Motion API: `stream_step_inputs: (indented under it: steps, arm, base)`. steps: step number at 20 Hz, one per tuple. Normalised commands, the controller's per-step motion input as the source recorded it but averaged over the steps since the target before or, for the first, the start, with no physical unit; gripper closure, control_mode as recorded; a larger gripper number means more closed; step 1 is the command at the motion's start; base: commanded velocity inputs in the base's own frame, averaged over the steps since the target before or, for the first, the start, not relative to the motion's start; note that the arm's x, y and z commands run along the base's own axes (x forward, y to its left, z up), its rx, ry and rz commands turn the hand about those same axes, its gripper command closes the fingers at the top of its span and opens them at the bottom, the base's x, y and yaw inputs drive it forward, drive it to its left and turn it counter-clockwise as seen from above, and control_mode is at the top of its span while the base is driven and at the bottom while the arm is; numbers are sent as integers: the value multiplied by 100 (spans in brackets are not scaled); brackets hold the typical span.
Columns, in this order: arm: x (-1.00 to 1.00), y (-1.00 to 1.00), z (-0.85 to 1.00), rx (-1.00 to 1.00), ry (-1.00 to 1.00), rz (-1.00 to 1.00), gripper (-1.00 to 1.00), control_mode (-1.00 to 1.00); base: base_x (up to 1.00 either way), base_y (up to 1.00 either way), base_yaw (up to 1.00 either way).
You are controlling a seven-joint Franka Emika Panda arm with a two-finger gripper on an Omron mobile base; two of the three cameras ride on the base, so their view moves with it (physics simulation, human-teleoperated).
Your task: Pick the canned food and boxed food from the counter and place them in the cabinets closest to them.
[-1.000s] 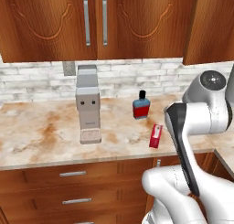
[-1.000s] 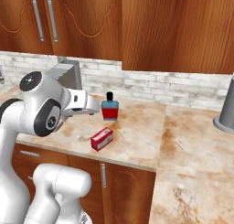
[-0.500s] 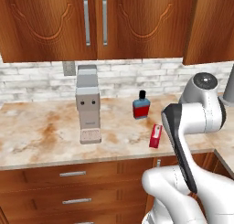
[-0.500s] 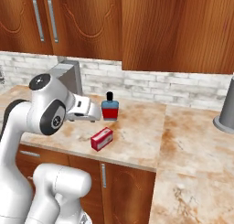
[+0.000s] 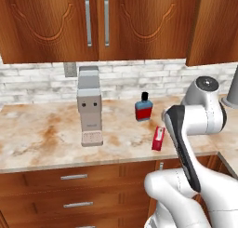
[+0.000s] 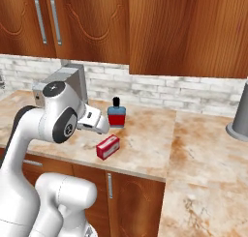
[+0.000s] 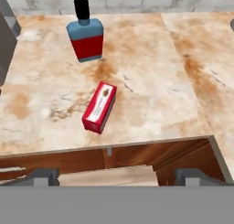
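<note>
At the left of the hand view we see the grey machine (image 7: 5, 40), then the blue-and-red bottle (image 7: 87, 34) at upper left. The boxed food (image 7: 99, 107) lies flat at centre on the counter (image 7: 155, 77) (near its front edge). The end effector (image 7: 118, 177) stands fully open, holding nothing.

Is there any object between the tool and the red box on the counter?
Nothing visible stands in the way. In the hand view the boxed food lies flat on the counter, with bare worktop between it and the open tool. The blue-and-red bottle stands behind the box, apart from it.
</note>
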Motion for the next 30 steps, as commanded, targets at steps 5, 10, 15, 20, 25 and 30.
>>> stream_step_inputs:
  steps: [5,10,15,20,25,30]
  arm:
    - [21,2,-20,4,0,-5,-100,-100]
    - [27,8,-21,2,0,-5,-100,-100]
    - [26,5,-26,4,0,-6,-100,-100]
    - [21,0,-32,5,2,-5,-100,-100]
    - [17,0,-40,5,5,-2,-100,-100]
    - [17,-1,-40,5,5,-2,-100,-100]
  base:
    - [0,0,0]
    - [0,0,0]
    - [0,0,0]
    - [0,0,0]
    - [0,0,0]
    - [0,0,0]
